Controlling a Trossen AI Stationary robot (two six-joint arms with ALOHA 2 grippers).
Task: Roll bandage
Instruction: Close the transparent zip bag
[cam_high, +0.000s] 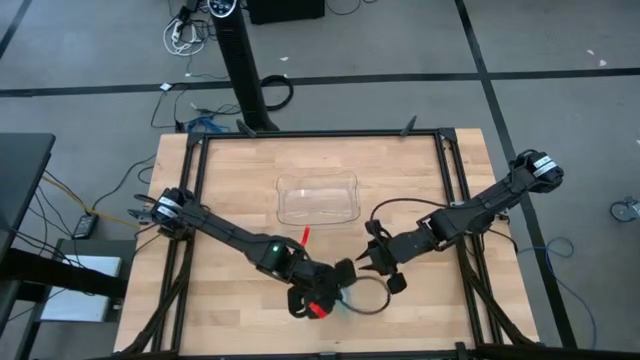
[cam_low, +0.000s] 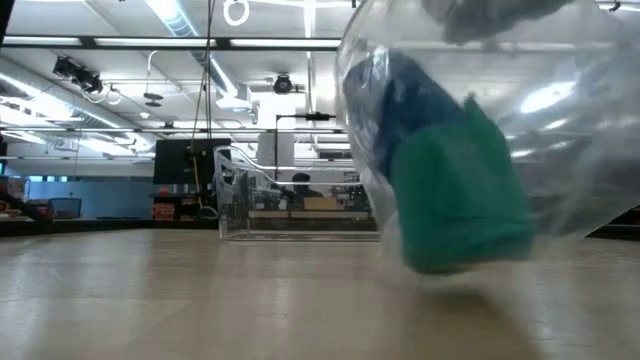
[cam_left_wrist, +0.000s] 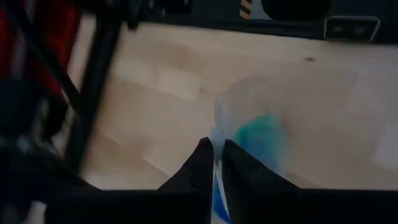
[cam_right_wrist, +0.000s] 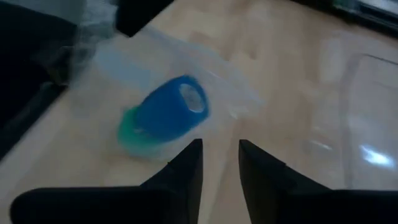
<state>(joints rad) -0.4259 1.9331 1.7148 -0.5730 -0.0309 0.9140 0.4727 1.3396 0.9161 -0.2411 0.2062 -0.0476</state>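
A clear plastic bag (cam_right_wrist: 180, 74) is hanging just above the tabletop (cam_high: 230, 190) at the near centre, holding two items: the bandage (cam_right_wrist: 171, 115), wound into a compact blue roll, and a teal-green block (cam_low: 462, 190) sitting against it, lower in the bag. The left gripper (cam_left_wrist: 214, 163) is pinching the bag's thin edge, its fingers nearly together on the plastic film. The right gripper (cam_right_wrist: 219, 163) is hovering just right of the bag, fingers narrowly apart and gripping nothing. A clear plastic tray (cam_high: 317, 199) is resting at table centre, farther back; nothing is lying in it.
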